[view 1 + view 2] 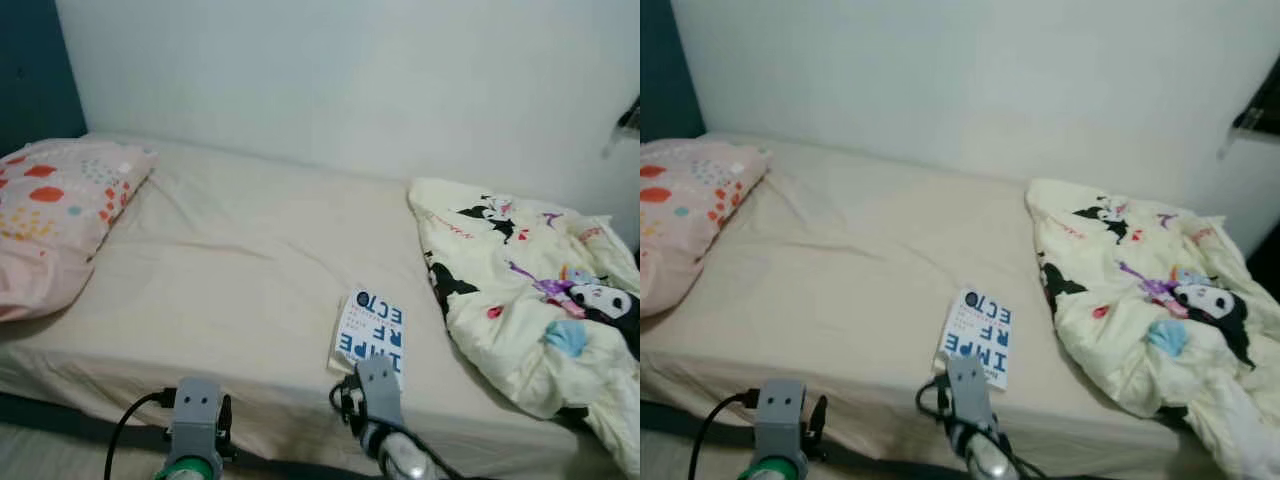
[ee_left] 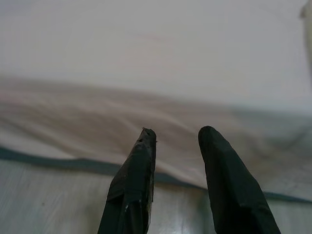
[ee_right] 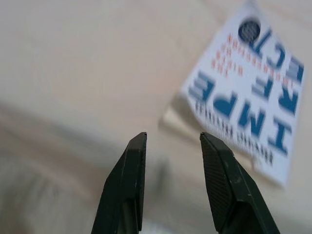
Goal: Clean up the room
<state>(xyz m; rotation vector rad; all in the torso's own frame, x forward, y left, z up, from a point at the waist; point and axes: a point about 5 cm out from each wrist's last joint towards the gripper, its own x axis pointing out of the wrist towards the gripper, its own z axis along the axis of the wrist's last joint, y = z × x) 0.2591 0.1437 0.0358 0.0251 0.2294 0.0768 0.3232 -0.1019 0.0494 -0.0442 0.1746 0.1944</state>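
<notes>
I'm looking down at one bed (image 1: 230, 270) with a cream sheet, set against a pale wall (image 1: 350, 80). At the far left of it lies one pink pillow (image 1: 55, 215) with red and teal spots.

My left gripper (image 2: 176, 139) hangs off the near edge of the bed, low, in front of the mattress side. Its jaws stand slightly apart with nothing between them; past them I see only the sheet's edge and a dark strip below it.

Right of centre, near the front edge of the bed, lies one book (image 1: 369, 332), flat, cover up, white with large blue letters. Its long axis runs from the near edge toward the wall, leaning a little to the right at the far end. The lettering reads upside down from my side.

My right gripper (image 3: 173, 139) sits just in front of the book's near short edge, aimed at the sheet beside the book's corner. Its jaws are parted a little and hold nothing; I cannot tell whether they touch the bed.

At the far right lies one crumpled cream blanket (image 1: 530, 290) with black, purple and blue cartoon prints, bunched up and hanging over the near edge.
</notes>
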